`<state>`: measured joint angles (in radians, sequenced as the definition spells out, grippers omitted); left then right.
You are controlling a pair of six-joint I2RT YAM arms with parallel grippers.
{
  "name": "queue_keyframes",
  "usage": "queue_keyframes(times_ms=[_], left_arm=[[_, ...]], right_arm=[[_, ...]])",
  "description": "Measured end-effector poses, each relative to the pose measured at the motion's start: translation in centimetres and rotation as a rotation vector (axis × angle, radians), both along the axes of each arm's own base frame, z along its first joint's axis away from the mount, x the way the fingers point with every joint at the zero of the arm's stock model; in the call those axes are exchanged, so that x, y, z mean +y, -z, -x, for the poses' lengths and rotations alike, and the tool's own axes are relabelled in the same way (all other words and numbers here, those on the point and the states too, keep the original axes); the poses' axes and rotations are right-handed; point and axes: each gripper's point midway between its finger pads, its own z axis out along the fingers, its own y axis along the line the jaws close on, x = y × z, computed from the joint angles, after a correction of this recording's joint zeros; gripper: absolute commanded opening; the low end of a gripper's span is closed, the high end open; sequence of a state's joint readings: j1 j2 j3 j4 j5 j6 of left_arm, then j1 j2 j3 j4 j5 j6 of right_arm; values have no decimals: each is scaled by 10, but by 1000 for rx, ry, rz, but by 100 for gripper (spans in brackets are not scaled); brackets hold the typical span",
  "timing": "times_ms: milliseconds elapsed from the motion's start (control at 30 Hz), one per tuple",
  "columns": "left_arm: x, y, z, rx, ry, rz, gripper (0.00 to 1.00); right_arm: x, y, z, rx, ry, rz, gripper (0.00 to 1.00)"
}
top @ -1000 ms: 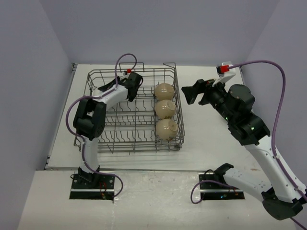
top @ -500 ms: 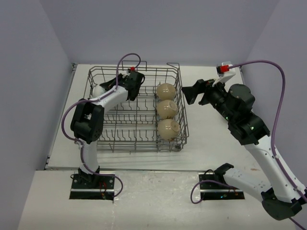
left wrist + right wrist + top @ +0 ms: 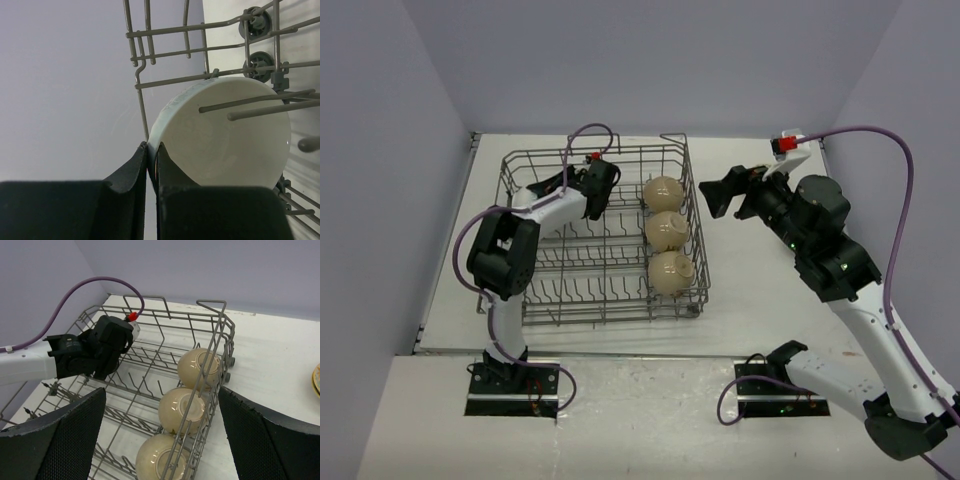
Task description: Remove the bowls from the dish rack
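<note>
The grey wire dish rack [image 3: 525, 300] stands mid-table. Three beige bowls sit upside down along its right side [image 3: 662, 190] [image 3: 665, 230] [image 3: 671, 271], and show close up in the right wrist view [image 3: 199, 368] [image 3: 182, 410] [image 3: 157, 457]. My left gripper [image 3: 151, 150] is inside the rack's far part, shut on the rim of a white, pale-blue-edged bowl [image 3: 225, 140] that leans among the tines. In the top view that bowl is partly hidden under the left gripper [image 3: 592, 192]. My right gripper [image 3: 712, 198] hovers open just right of the rack, holding nothing; its fingers [image 3: 55, 440] frame the beige bowls.
Rack wires [image 3: 170, 80] and tines cross in front of the held bowl. The rack's tall right wall [image 3: 220, 335] stands between my right gripper and the beige bowls. A yellowish dish edge [image 3: 316, 380] shows at the far right on the table.
The left gripper has shifted slightly nearer inside the rack. The rack jolted a little to the right and back. The right arm has not moved.
</note>
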<state>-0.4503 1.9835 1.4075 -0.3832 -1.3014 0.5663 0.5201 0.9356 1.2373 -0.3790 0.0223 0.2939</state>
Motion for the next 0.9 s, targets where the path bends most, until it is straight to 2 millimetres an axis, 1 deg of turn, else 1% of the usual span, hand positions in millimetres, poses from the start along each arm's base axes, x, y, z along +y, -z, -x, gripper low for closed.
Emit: queue_keyframes(times_ms=[167, 500, 900], left_arm=[[1, 1, 3, 4, 1, -35, 0], [-5, 2, 4, 33, 35, -110, 0], [-11, -3, 3, 71, 71, -154, 0]], right_arm=[[0, 0, -1, -2, -3, -2, 93], [0, 1, -2, -3, -17, -6, 93], [3, 0, 0, -9, -49, -15, 93]])
